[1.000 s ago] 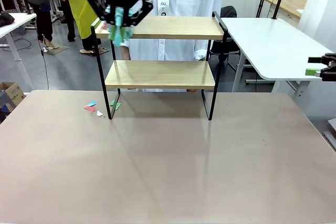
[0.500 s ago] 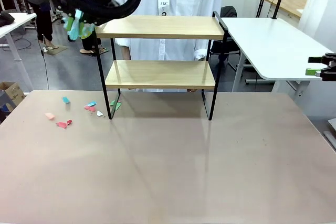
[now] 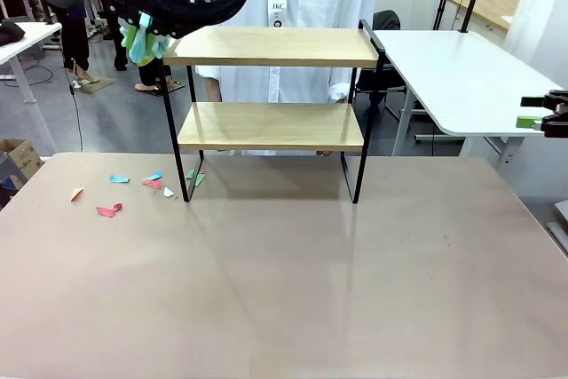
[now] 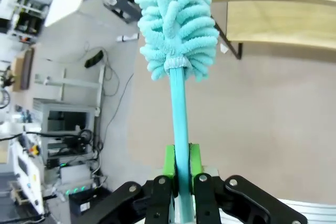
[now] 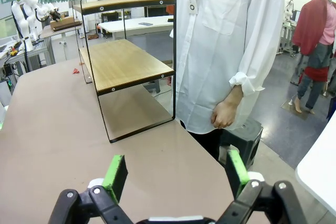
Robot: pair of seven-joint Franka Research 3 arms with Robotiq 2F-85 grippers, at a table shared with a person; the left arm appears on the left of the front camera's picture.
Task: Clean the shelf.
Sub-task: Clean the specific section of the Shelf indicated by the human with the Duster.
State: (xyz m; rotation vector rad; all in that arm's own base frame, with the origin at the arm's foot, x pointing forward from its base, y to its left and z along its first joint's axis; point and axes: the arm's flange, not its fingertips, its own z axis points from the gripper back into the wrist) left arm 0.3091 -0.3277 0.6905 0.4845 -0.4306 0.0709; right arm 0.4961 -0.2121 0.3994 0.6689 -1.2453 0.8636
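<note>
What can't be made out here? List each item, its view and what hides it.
Front view: right gripper, cut by the right edge.
Front view: coloured scraps, too small to identify.
Left wrist view: duster tip, cut by the top edge.
Right wrist view: shelf top surface, seen edge-on.

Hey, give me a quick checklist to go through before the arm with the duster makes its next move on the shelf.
1. Left tool shut on the duster handle: ok.
2. Duster head off the shelf, past its left end: ok.
3. Both shelf boards bare of scraps: ok.
4. Table free of litter: not ok, paper scraps lie by the shelf's left leg.
5. Right tool open, parked far right: ok.
6. Person's hand apart from the shelf: ok.
</note>
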